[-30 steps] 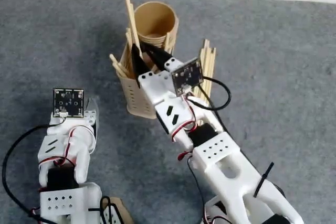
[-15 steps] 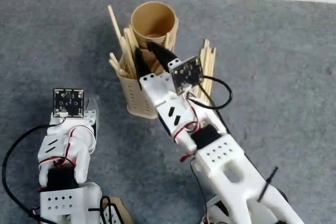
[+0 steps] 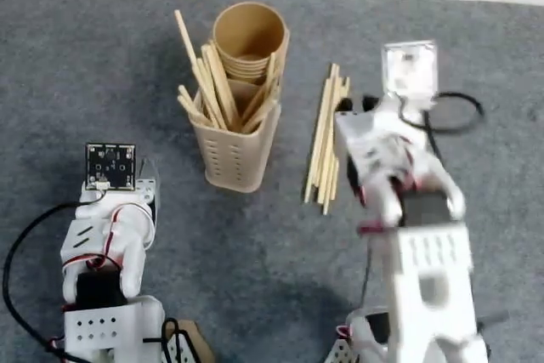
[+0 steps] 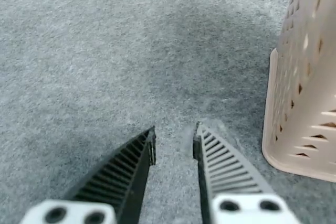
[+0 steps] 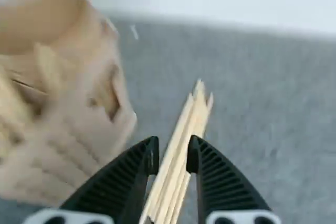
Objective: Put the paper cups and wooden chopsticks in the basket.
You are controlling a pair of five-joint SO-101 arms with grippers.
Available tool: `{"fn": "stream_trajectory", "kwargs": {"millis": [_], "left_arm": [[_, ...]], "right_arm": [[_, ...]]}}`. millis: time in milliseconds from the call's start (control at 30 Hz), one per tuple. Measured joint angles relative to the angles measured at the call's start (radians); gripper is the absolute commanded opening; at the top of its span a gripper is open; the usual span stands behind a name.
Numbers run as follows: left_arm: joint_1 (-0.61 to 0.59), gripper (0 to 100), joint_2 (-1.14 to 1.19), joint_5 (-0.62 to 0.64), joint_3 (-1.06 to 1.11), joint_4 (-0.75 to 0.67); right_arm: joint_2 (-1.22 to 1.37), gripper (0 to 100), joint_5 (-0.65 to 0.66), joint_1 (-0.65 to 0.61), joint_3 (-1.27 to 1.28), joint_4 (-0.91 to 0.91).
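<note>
The basket, with paper cups and some chopsticks inside, stands between a loose chopstick bundle just right, under the narrowly parted, empty right gripper, and the slightly parted, empty left gripper over bare carpet at left.

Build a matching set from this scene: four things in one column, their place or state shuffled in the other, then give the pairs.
1 paper cups
2 loose chopsticks
3 left end effector
4 basket

A lying flat on the carpet
B perforated walls, standing upright
C stacked inside the basket
D open above carpet

Pairs: 1-C, 2-A, 3-D, 4-B
</note>
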Motion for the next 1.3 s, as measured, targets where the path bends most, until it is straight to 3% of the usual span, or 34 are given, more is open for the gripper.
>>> {"fn": "stream_trajectory", "kwargs": {"millis": [233,433,767,1300], "left_arm": [[0.000,15,0.000,0.000,0.000,0.000],[0.000,15,0.000,0.000,0.000,0.000],[0.000,15,0.000,0.000,0.000,0.000],[0.000,15,0.000,0.000,0.000,0.000]], "right_arm": [[0.499,10.6,0.000,0.008,0.023,-0.227],[0.773,10.6,0.000,0.037,-0.063,-0.262],[0.844,10.6,0.000,0.104,-0.086,-0.265],[0.810,10.6,0.000,0.072,-0.086,-0.265]]}}
